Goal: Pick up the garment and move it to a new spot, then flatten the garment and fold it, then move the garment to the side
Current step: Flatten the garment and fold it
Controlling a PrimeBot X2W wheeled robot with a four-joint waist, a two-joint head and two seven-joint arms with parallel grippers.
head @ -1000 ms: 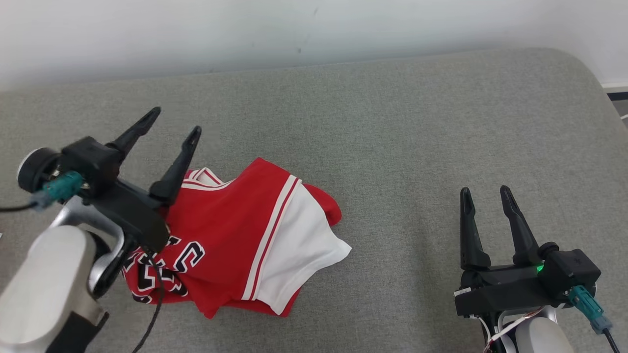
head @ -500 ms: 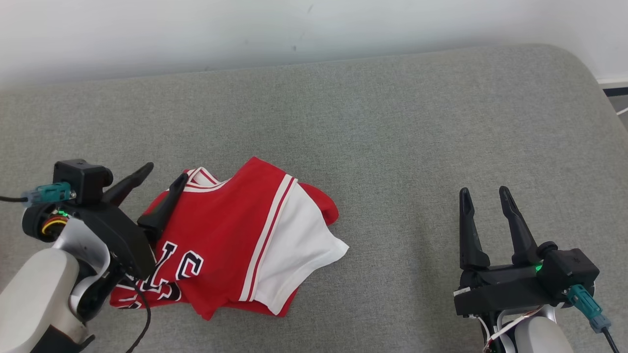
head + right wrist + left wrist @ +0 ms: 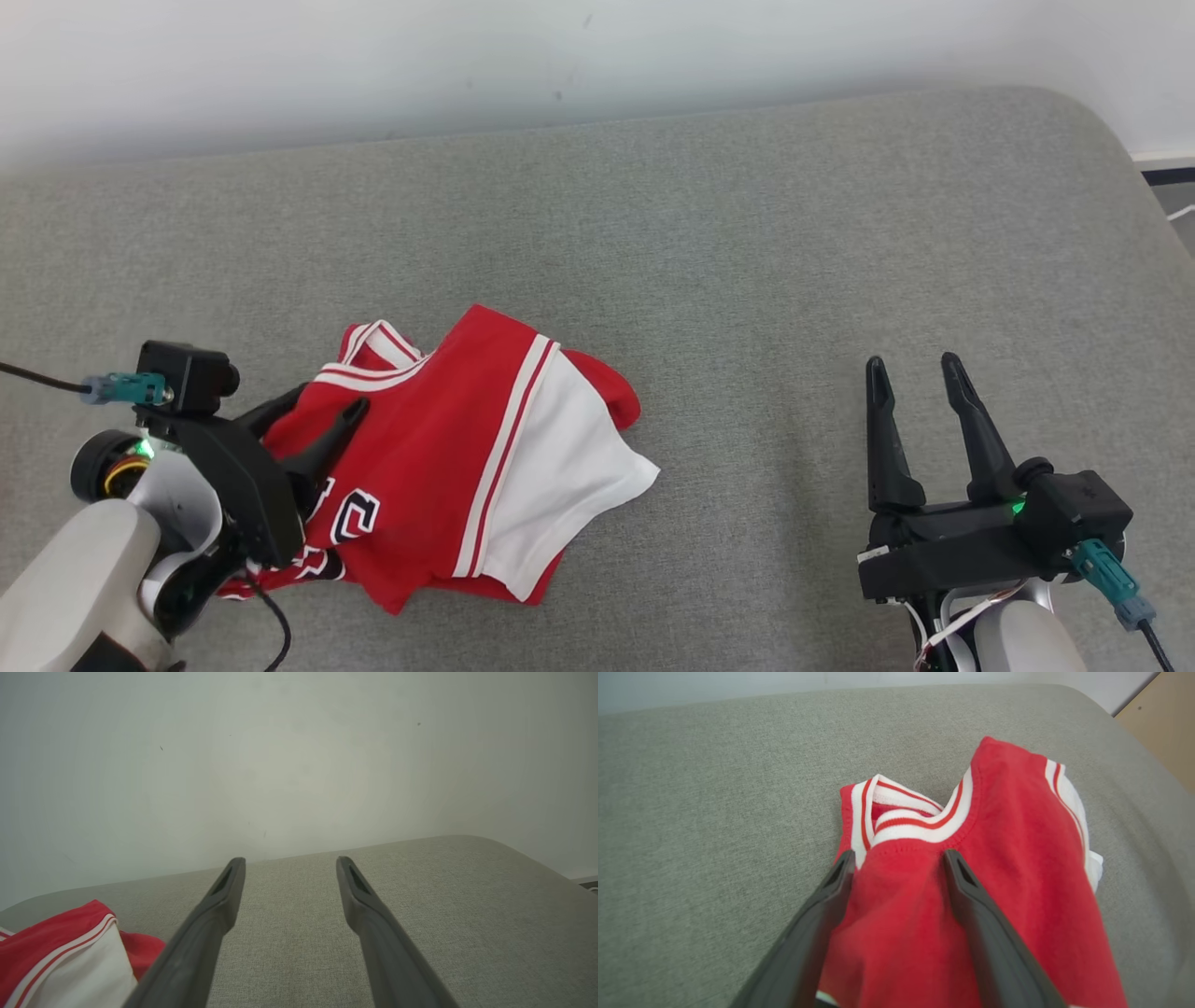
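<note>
The garment (image 3: 467, 457) is a red jersey with white trim and dark lettering, lying crumpled at the left of the grey padded surface (image 3: 766, 280). My left gripper (image 3: 329, 401) is low over the garment's left part, just short of the collar. In the left wrist view its jaws (image 3: 900, 854) stand wide, with a ridge of red fabric (image 3: 906, 914) between the fingers and the white-trimmed collar (image 3: 896, 812) just past the tips. My right gripper (image 3: 912, 362) rests open at the lower right, well apart from the garment, with nothing between its fingers (image 3: 290, 860). The jersey's white panel (image 3: 70, 956) shows at that view's lower left.
A white wall (image 3: 560, 56) runs along the far edge of the surface. The surface rounds off at its right corner (image 3: 1111, 121), with floor beyond it (image 3: 1178, 201). A tan panel (image 3: 1162, 732) stands past the right edge in the left wrist view.
My left gripper has come down from above the garment and drawn back toward me, so that its fingers now straddle the red fabric. The right gripper has stayed put.
</note>
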